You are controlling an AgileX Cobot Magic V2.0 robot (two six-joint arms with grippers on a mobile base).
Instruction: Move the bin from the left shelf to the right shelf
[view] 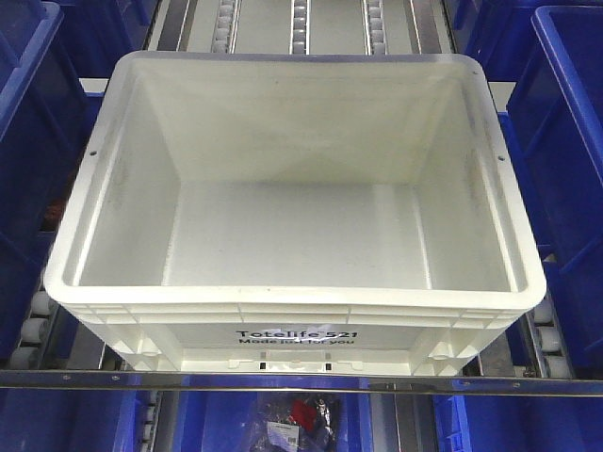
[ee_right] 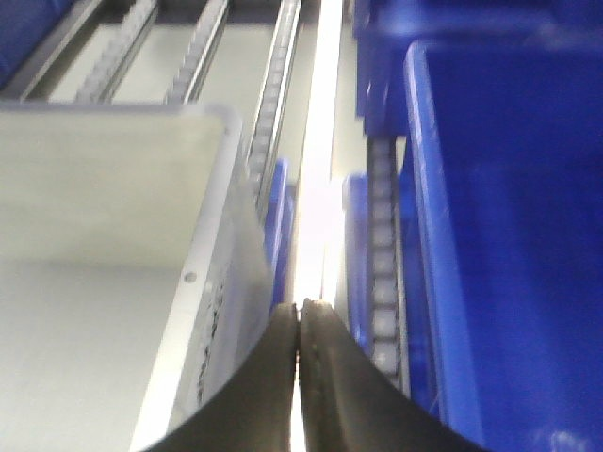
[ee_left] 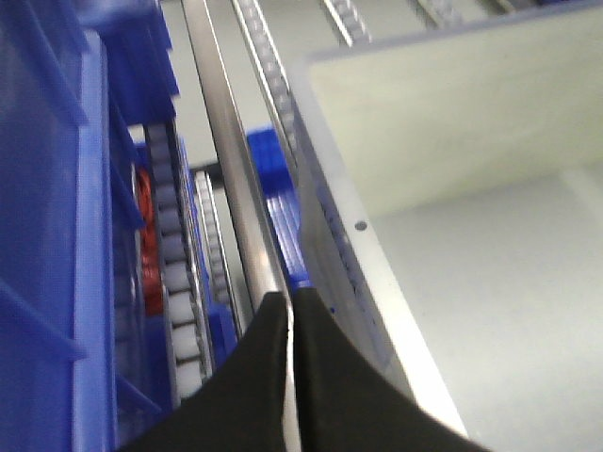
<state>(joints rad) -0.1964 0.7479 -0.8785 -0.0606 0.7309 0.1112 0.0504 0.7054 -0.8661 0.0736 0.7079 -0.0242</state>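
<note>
The bin (view: 292,299), a large white empty tote with black print on its front, sits on the roller shelf and fills the middle of the front view. Neither gripper shows in that view. In the left wrist view my left gripper (ee_left: 289,303) is shut with nothing between its black fingers, low beside the bin's left outer wall (ee_left: 325,254). In the right wrist view my right gripper (ee_right: 301,307) is shut on nothing too, just outside the bin's right wall (ee_right: 221,282). Whether either touches the bin I cannot tell.
Blue bins stand close on both sides (view: 33,141) (view: 565,141). A metal divider rail (ee_left: 231,179) runs left of the bin and a bright rail (ee_right: 320,188) right of it. Roller tracks (view: 300,24) lead back. A steel front rail (view: 283,381) crosses below.
</note>
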